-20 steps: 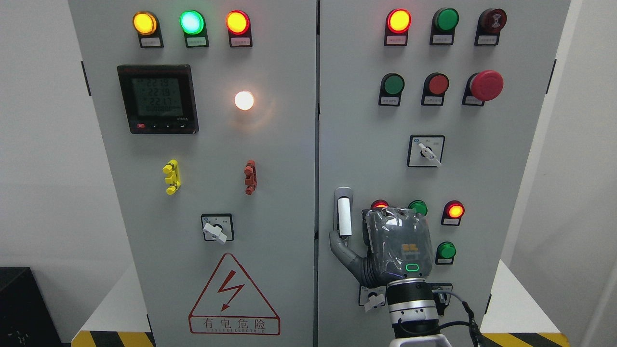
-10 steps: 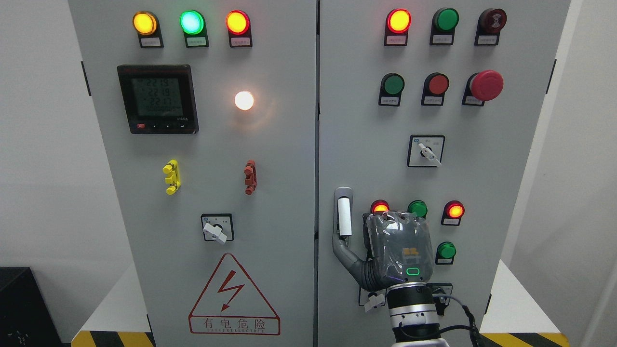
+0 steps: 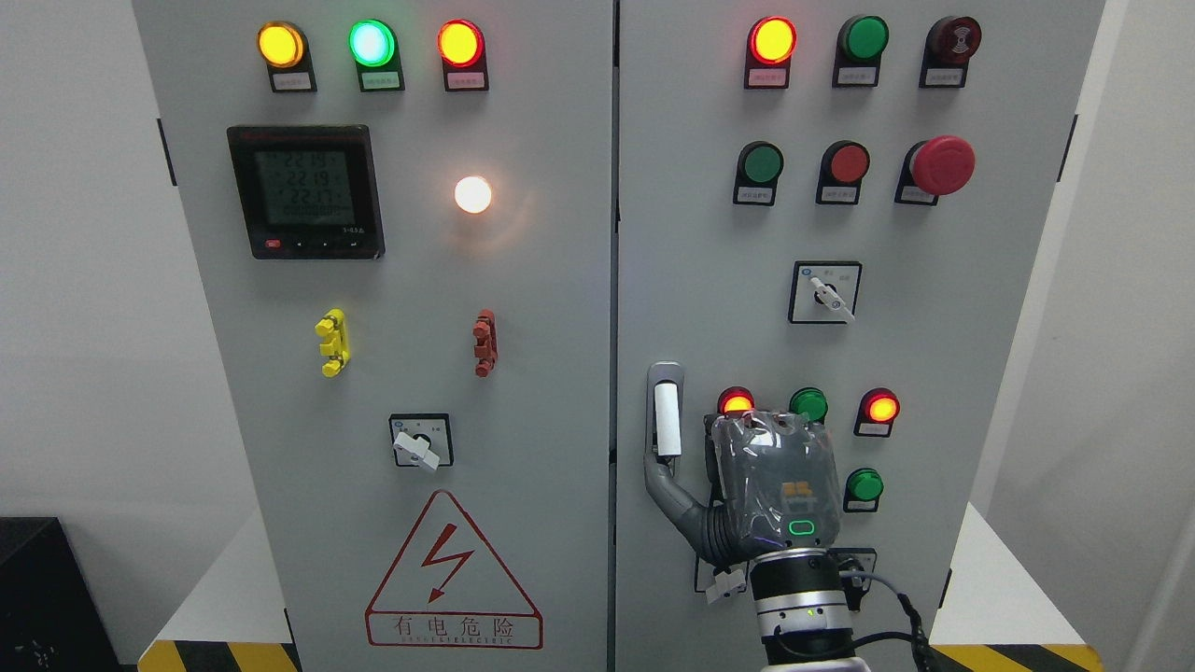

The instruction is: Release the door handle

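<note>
One hand is in view, the right hand (image 3: 761,490); its arm comes up from the bottom edge, right of the middle. The large grey cabinet (image 3: 523,280) fills most of the view and has two doors, closed, with the seam between them at the centre. On the right door (image 3: 709,233), at about 8 o'clock from its middle and close to the seam, sits the door handle (image 3: 666,411), upright, with a white grip. The hand stands upright against this door, back toward the camera, wrapped in clear plastic. Its thumb (image 3: 667,485) stretches out toward 10 o'clock, and the tip is just under the lower end of the handle; I cannot tell if it touches. The other fingers are hidden behind the palm, so how far they are apart cannot be told. Nothing is clamped on the handle. Toward 9 o'clock from the thumb the door face is bare until the seam. A green button (image 3: 865,485) lies at 3 o'clock, just beside the hand.
</note>
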